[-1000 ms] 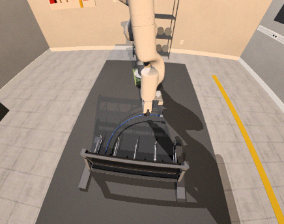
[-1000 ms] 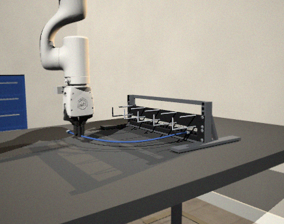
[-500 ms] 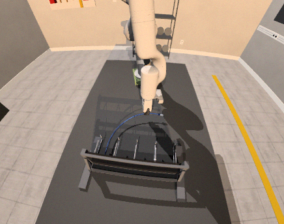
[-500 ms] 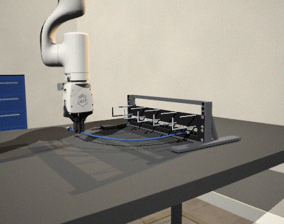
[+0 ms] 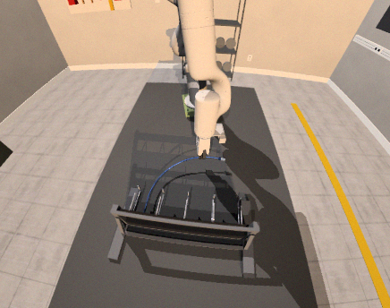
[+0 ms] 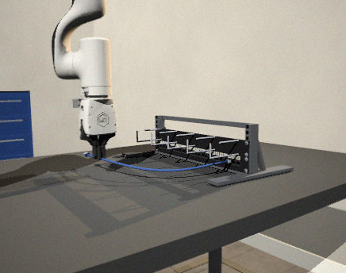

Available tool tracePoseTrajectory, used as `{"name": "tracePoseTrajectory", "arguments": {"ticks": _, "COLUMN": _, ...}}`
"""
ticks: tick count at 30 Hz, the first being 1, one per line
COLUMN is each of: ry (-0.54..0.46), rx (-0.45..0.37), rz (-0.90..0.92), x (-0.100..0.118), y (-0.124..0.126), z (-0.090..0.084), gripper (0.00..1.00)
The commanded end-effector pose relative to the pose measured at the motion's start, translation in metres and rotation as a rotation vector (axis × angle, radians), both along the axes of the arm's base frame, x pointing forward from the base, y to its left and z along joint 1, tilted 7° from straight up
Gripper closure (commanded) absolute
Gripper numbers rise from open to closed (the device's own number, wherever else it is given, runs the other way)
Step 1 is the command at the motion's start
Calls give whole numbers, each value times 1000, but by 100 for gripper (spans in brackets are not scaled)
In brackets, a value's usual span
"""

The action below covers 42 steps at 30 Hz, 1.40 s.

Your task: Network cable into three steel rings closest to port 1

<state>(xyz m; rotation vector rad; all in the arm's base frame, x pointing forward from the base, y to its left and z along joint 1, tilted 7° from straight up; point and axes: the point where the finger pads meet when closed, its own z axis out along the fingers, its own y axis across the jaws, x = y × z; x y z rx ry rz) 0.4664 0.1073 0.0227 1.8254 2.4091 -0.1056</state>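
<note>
A blue network cable (image 5: 162, 176) runs in an arc from the rack panel (image 5: 184, 224) out to my gripper (image 5: 202, 155). The gripper is shut on the cable near its free end, and the plug (image 5: 222, 158) sticks out past the fingers. In the side view the gripper (image 6: 98, 155) holds the cable (image 6: 162, 168) just above the table, and its far end meets the panel's (image 6: 207, 140) right end (image 6: 228, 161). A row of steel rings (image 5: 160, 201) sticks out from the panel (image 6: 178, 143). Seen from above, the cable passes between the two leftmost rings. I cannot tell whether it sits in any ring.
The rack stands on two flat feet (image 6: 251, 175) on the dark table. A small green plate (image 5: 187, 105) lies under the arm's base. A shelf unit (image 5: 229, 40) stands by the back wall. The table edge is near in the side view.
</note>
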Motion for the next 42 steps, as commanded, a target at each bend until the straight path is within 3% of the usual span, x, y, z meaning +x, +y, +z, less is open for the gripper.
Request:
{"name": "tracePoseTrajectory", "arguments": {"ticks": 1, "ry": 2, "rx": 6, "rz": -21, "x": 25, "y": 18, "z": 13, "gripper": 100}}
{"name": "tracePoseTrajectory", "arguments": {"ticks": 2, "ry": 2, "rx": 6, "rz": -21, "x": 25, "y": 18, "z": 13, "gripper": 100}}
{"name": "tracePoseTrajectory", "arguments": {"ticks": 3, "ry": -1, "rx": 5, "rz": -36, "x": 43, "y": 30, "z": 21, "gripper": 100}}
{"name": "tracePoseTrajectory", "arguments": {"ticks": 17, "ry": -9, "rx": 10, "rz": -102, "x": 123, "y": 85, "z": 61, "gripper": 100}}
{"name": "tracePoseTrajectory", "arguments": {"ticks": 19, "ry": -9, "rx": 10, "rz": -102, "x": 123, "y": 85, "z": 61, "gripper": 100}}
{"name": "tracePoseTrajectory", "arguments": {"ticks": 20, "ry": -11, "rx": 10, "rz": -117, "x": 141, "y": 97, "z": 69, "gripper": 100}}
{"name": "tracePoseTrajectory", "arguments": {"ticks": 32, "ry": -17, "rx": 14, "rz": -171, "x": 205, "y": 142, "z": 102, "gripper": 100}}
{"name": "tracePoseTrajectory", "arguments": {"ticks": 42, "ry": -18, "rx": 14, "rz": -178, "x": 222, "y": 149, "z": 106, "gripper": 100}}
